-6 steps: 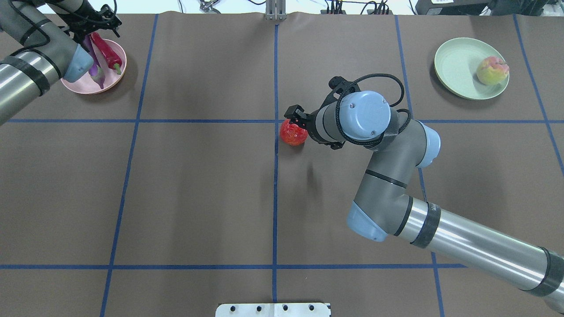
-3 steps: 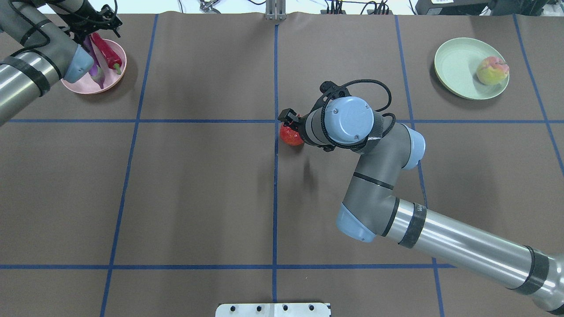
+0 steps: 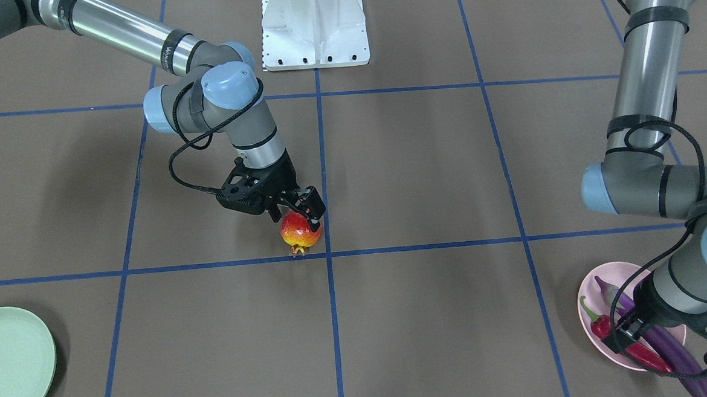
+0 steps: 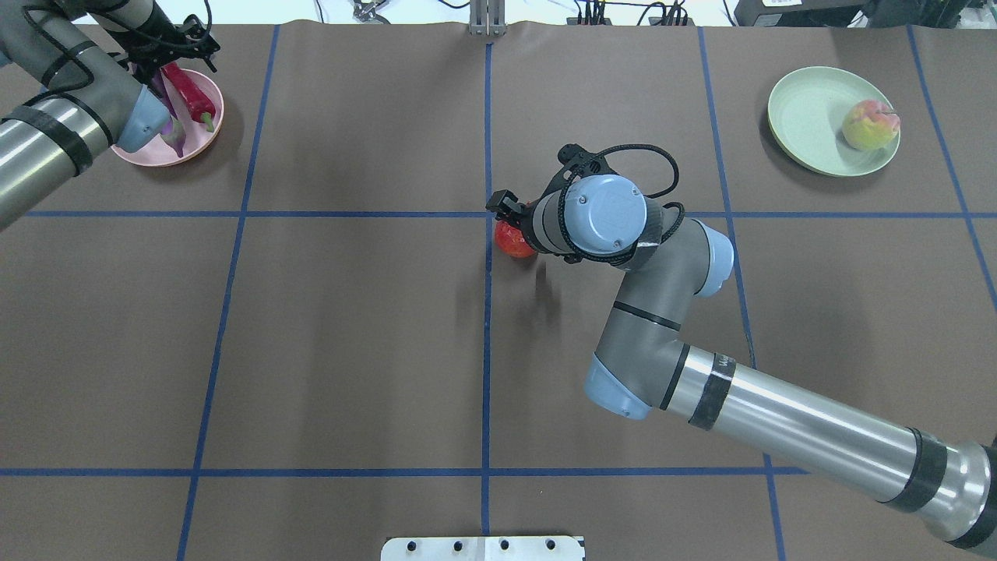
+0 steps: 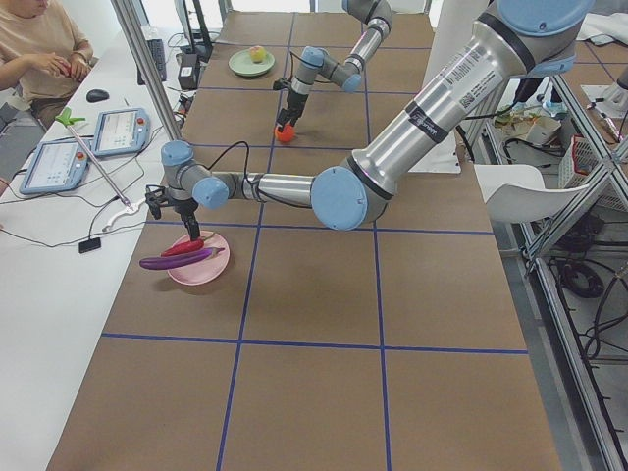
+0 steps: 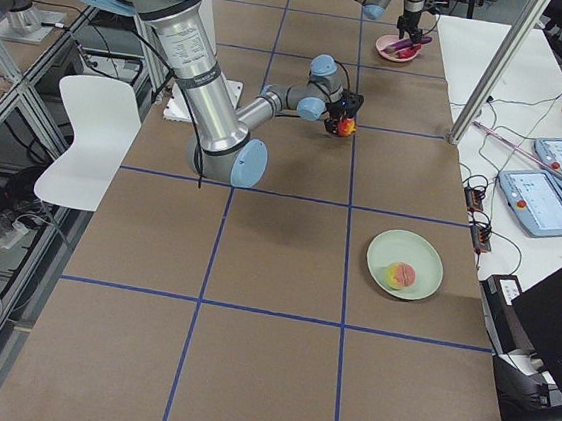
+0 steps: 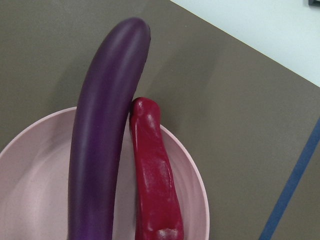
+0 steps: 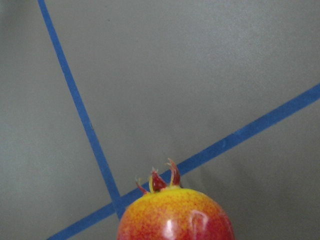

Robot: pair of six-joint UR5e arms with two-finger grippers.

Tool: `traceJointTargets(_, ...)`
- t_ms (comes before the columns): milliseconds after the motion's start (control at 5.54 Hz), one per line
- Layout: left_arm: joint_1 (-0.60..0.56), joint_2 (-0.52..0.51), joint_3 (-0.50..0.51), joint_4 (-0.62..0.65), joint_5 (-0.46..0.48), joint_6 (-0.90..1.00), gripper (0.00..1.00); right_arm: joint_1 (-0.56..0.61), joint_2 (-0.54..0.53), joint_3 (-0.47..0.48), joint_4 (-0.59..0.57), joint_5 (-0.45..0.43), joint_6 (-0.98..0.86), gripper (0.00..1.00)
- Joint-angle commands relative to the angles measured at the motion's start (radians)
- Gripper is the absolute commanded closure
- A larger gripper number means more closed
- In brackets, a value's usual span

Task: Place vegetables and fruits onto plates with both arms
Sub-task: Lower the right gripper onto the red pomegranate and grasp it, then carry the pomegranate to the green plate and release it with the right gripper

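Two fingers (image 3: 313,211) of the right gripper (image 3: 295,215) flank the pomegranate (image 3: 300,233) in the front-facing view; you cannot tell whether they pinch. The left gripper (image 3: 666,349) hangs spread over the chili (image 3: 637,353). Overhead, the pomegranate peeks from beneath the right gripper: squeeze off-centre and it may roll away.

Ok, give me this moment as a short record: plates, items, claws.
pink plate: holds eggplant and chili, side by side
green plate: holds peach near its rim
pomegranate: on the table by a blue tape crossing
right claw: straddles the pomegranate; grip unclear
left claw: open, above the pink plate
remaining: pomegranate
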State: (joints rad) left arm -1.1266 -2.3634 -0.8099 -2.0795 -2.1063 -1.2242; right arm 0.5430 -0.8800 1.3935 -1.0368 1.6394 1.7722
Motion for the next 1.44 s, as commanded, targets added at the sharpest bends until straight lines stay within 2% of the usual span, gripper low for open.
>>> traceJointTargets(0,0.005,0.000,0.000,-0.001,0.003,0.000,0.00,0.000,0.009,-0.017,0.011,0.000,0.001,0.12)
traceJointTargets(181,0.008,0.000,0.000,-0.001,0.003,0.000,0.00,0.000,0.009,-0.017,0.011,-0.001,0.007,0.61)
traceJointTargets(361,0.014,0.000,-0.003,0.001,0.003,-0.001,0.00,0.002,0.007,-0.013,0.011,0.005,-0.002,1.00)
traceJointTargets(542,0.013,0.004,-0.067,0.021,0.002,-0.004,0.00,0.049,-0.005,0.005,-0.005,0.037,-0.028,1.00)
traceJointTargets(722,0.013,0.010,-0.101,0.025,0.000,-0.005,0.00,0.180,-0.054,0.002,0.000,0.144,-0.185,1.00)
traceJointTargets(903,0.014,0.059,-0.168,0.026,-0.004,-0.005,0.00,0.299,-0.103,-0.013,0.000,0.228,-0.353,1.00)
traceJointTargets(1264,0.014,0.075,-0.195,0.024,-0.004,-0.005,0.00,0.484,-0.144,-0.129,0.000,0.313,-0.588,1.00)
